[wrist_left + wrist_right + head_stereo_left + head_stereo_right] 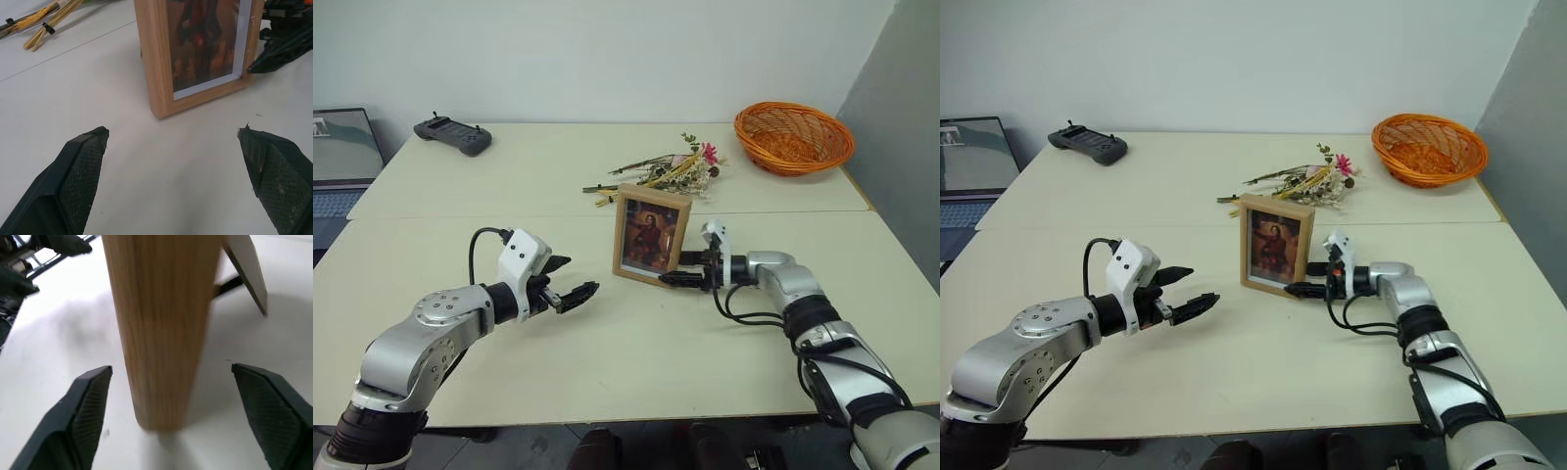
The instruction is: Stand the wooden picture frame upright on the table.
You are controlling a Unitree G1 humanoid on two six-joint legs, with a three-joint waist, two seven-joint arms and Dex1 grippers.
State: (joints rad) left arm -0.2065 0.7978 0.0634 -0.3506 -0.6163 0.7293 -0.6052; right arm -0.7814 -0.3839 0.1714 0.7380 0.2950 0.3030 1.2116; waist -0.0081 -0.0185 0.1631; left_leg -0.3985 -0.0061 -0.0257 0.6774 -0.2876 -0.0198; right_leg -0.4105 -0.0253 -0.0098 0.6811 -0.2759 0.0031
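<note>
The wooden picture frame (651,235) stands upright near the middle of the cream table (607,362), its portrait facing me. In the right wrist view its fold-out stand (247,269) is spread behind it and rests on the tabletop. My right gripper (677,268) is open at the frame's lower right edge, one finger in front of the wood and one behind, with a gap on each side of the edge (161,333). Over the table to the frame's left, my left gripper (580,275) is open and holds nothing, pointing at the frame (195,54).
A bundle of dried flowers (666,171) lies just behind the frame. An orange wicker basket (793,137) sits at the back right, a black controller (452,135) at the back left, and a laptop (342,157) off the left edge. A seam (460,217) crosses the tabletop.
</note>
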